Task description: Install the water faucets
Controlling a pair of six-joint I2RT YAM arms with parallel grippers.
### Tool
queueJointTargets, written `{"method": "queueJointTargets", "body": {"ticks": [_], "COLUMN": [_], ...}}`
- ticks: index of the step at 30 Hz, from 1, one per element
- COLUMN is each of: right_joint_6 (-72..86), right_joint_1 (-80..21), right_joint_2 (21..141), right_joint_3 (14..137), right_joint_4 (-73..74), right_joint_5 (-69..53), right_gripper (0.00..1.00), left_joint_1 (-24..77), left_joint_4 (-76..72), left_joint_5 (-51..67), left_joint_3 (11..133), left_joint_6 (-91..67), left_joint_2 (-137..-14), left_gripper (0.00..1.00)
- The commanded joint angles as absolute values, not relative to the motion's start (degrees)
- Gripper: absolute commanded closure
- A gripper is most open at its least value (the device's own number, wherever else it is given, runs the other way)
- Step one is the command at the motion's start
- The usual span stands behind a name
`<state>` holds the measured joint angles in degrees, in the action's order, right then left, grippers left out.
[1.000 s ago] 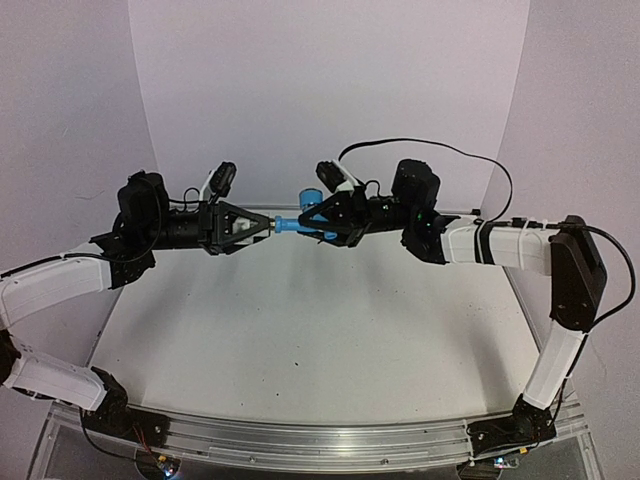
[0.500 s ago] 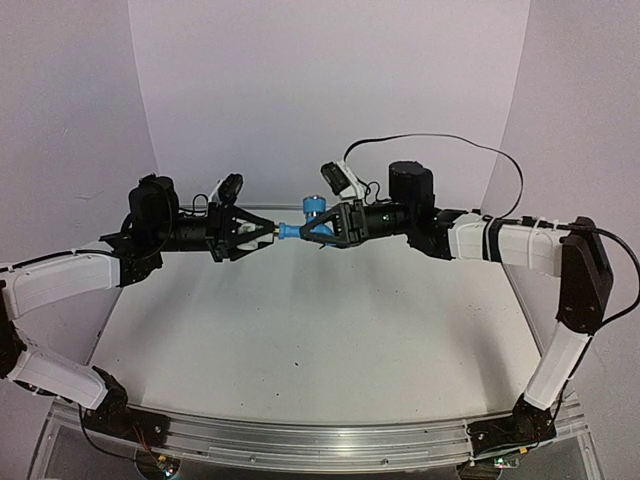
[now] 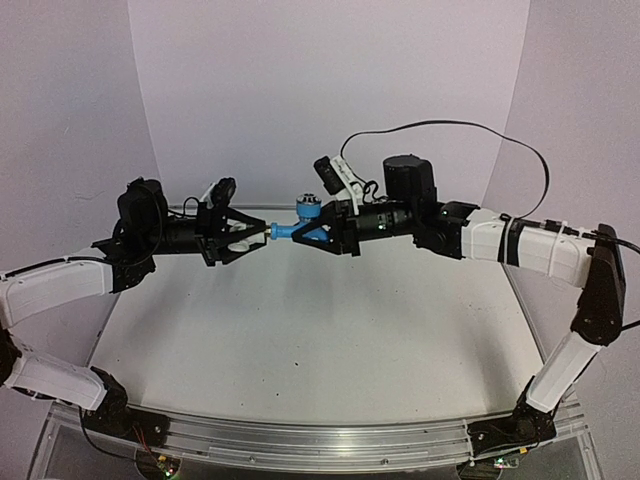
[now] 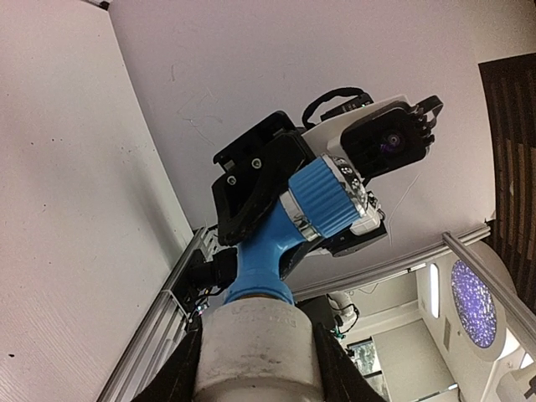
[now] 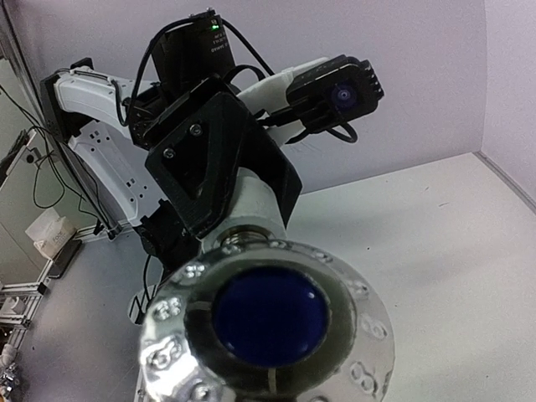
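Both arms meet in mid-air above the table. My left gripper (image 3: 262,231) is shut on the small white cylindrical fitting (image 4: 255,347), its black fingers (image 4: 177,378) on either side. My right gripper (image 3: 298,236) is shut on the bright-blue tap (image 3: 290,229), whose ribbed knob (image 3: 308,211) points up. The tap's stem (image 4: 266,255) enters the fitting's end. In the right wrist view the tap's round silvery end (image 5: 268,322) with a dark blue centre fills the foreground and hides my right fingers. Behind it the fitting (image 5: 251,205) sits in the left gripper's black fingers (image 5: 209,159).
The white table (image 3: 320,330) lies well below both grippers. A metal rail (image 3: 320,440) with the arm bases runs along its near edge. White walls close the back and sides. A black cable (image 3: 450,130) loops above the right arm.
Both grippers have barely shifted, so the joined tap and fitting sit about where they were. Both grips are unchanged.
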<state>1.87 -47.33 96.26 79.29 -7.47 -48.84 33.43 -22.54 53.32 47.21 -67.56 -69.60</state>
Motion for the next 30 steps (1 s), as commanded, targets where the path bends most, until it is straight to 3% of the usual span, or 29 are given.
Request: {"method": "queueJointTargets", "body": {"ticks": [1,7,18,22,26,30], "right_joint_6": [4.84,20.14,49.75,57.77,60.33,64.31], "right_joint_1": [-53.12,-53.1,-53.05,-53.0,-51.59,-49.78], "right_joint_2": [100.88,105.21,109.83,109.18,106.64,106.0], "right_joint_3": [86.74,91.86,95.73,94.05,89.72,86.6], "right_joint_4": [-10.9,-12.05,-20.64,-22.84,-23.16,-24.95], "right_joint_5": [-48.94,-60.63,-71.51,-70.6,-64.92,-60.92], "right_gripper": [1.0,1.0,1.0,1.0,1.0,1.0], "left_joint_1": [37.71,37.97,38.04,37.99,38.07,40.6], "left_joint_4": [-25.38,-19.64,-12.9,1.23,0.14,-7.87], "left_joint_5": [53.24,56.08,59.99,53.16,39.91,24.51], "left_joint_3": [48.92,52.88,60.04,68.29,68.88,61.96], "left_joint_6": [-62.24,-36.7,4.05,21.63,24.9,30.61], "left_joint_2": [-69.33,-70.22,-70.3,-72.41,-71.51,-67.59], "left_gripper": [1.0,1.0,1.0,1.0,1.0,1.0]}}
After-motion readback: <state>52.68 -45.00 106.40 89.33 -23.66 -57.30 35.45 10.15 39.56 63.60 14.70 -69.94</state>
